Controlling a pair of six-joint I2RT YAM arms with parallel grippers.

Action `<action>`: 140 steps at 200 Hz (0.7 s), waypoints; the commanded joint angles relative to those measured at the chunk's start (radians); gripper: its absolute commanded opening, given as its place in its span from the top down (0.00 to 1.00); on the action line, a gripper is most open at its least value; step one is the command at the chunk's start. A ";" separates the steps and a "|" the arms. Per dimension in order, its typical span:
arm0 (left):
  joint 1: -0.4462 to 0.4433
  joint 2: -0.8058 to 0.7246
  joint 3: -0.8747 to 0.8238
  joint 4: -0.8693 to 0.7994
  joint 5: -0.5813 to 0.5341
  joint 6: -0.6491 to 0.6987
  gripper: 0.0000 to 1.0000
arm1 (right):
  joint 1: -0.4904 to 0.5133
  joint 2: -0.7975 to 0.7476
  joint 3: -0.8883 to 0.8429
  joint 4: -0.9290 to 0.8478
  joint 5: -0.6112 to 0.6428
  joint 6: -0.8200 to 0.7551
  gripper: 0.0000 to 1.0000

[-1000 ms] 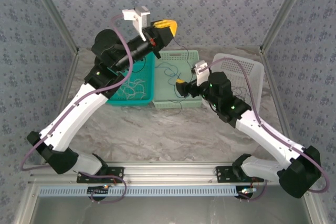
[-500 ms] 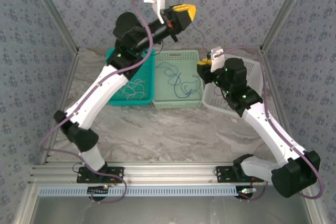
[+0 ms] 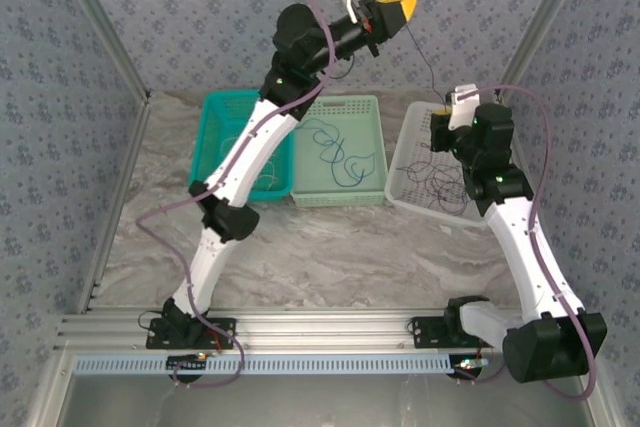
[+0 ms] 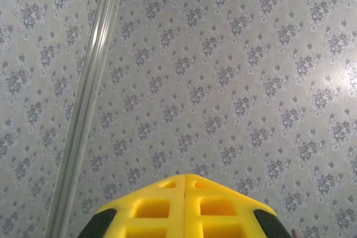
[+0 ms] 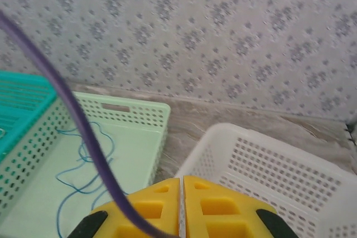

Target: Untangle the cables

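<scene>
The dark cable (image 3: 437, 185) is seen mostly as a loose tangle on the floor of the white basket (image 3: 412, 142), at the right of the table (image 3: 330, 257). From that tangle one thin dark strand is drawn up and to the left, ending at the tip of the left gripper (image 3: 398, 7). This gripper is held high in front of the patterned back wall, and its yellow fingers (image 4: 162, 204) are pressed flat together, pinched on the strand.

The blue cable (image 3: 340, 157) is laid in open loops inside the light green basket (image 3: 345, 105), just left of the white one. The whitish cable (image 3: 268, 175) is bunched in the teal basket (image 3: 215, 112) at the far left, partly hidden under the left arm. The three baskets are set side by side along the far part of the table.

The right gripper (image 5: 181, 190) is poised over the far left corner of the white basket. Its yellow fingers are closed against each other with only a seam between them. Whether a cable is caught there cannot be told. The dark strand, looking thick and purple up close (image 5: 83, 132), is seen crossing the right wrist view.
</scene>
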 commanded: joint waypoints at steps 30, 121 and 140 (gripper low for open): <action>-0.006 0.121 0.072 -0.016 0.028 -0.069 1.00 | -0.086 -0.023 -0.046 0.012 -0.007 0.013 0.90; -0.006 0.174 0.024 -0.013 0.013 -0.057 1.00 | -0.169 0.099 -0.065 0.067 0.004 0.060 0.90; -0.007 0.177 -0.011 -0.030 0.024 -0.055 1.00 | -0.170 0.122 -0.084 0.061 0.005 0.070 0.90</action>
